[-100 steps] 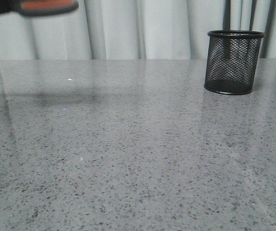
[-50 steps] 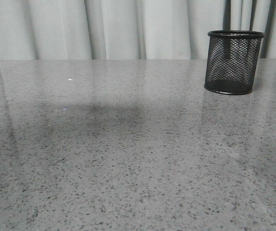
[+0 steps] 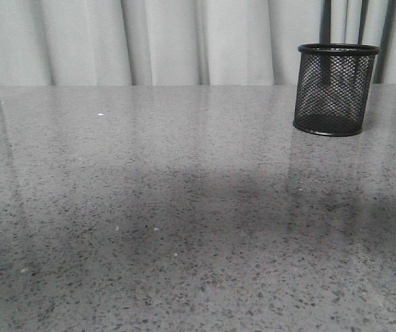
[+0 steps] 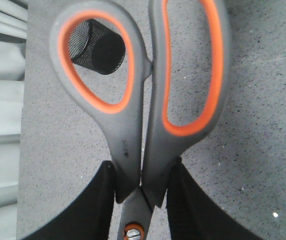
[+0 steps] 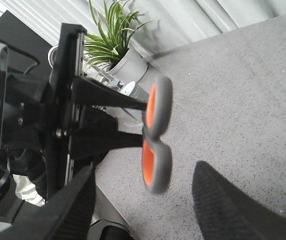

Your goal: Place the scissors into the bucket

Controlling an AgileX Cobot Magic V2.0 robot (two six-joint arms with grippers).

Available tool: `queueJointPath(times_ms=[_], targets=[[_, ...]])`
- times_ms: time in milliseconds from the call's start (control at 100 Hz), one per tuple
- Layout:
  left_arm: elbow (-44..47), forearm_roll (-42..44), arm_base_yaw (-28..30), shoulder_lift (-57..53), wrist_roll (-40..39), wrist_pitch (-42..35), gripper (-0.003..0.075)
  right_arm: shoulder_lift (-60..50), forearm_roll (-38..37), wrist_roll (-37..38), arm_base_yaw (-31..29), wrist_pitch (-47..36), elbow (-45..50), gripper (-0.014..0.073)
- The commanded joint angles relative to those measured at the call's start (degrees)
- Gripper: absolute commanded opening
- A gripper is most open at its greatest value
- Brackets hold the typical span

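The bucket [image 3: 335,89] stands upright at the far right of the table; it also shows through a handle loop in the left wrist view [image 4: 97,48]. My left gripper [image 4: 142,182] is shut on the scissors [image 4: 133,130] near their pivot, grey handles with orange linings pointing away from the fingers. In the right wrist view the scissors' handles [image 5: 157,135] hang in the air, held by the left arm [image 5: 38,115]. My right gripper [image 5: 143,200] is open and empty, the handles just beyond its fingers. Neither gripper shows in the front view.
A grey speckled table [image 3: 184,207] with white curtains behind it. A potted green plant [image 5: 114,37] stands off the table's edge in the right wrist view. A wide soft shadow lies across the table's middle.
The scissors' handles at the top left of the front view have left it. The shadow on the table has moved right and toward the front and has grown wider.
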Motion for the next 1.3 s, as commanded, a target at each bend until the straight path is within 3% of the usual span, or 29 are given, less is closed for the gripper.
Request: queueJointPath(times_ms=[0, 220, 520, 900, 970, 1040, 1210, 1290], targets=[[-2.04, 1.34, -2.76, -0.55, -2.41, -4.60, -0.0021, 0.37, 3.76, -1.16, 0.16, -0.65, -1.81, 0.0385], [-2.04, 2.40, -8.33, 1.01, -6.40, -10.07, -0.0021, 0.37, 3.76, -1.16, 0.16, -0.33, -1.81, 0.0385], [-3.72, 3.21, -12.10, 1.79, -6.64, -11.74, -0.0021, 0.37, 3.65, -1.16, 0.16, 0.83, -1.81, 0.0374], [-3.72, 3.40, -12.10, 1.79, -6.64, -11.67, -0.0016, 0.37, 3.56, -1.58, 0.16, 1.91, -1.81, -0.0056], [-3.72, 3.85, -12.10, 1.79, -6.64, -11.56, 0.0029, 0.37, 3.44, -1.66, 0.16, 2.00, -1.81, -0.0072], [-3.72, 4.30, -12.10, 1.67, -6.64, -11.29, 0.0121, 0.37, 3.09, -1.66, 0.16, 2.12, -1.81, -0.0072], [-3.72, 7.57, -12.10, 1.42, -6.64, -11.29, 0.0435, 0.37, 1.74, -1.66, 0.16, 2.00, -1.81, -0.0072], [-3.72, 11.44, -12.10, 1.29, -8.87, -11.29, 0.0477, 0.37, 0.97, -1.66, 0.16, 0.76, -1.81, -0.0072]])
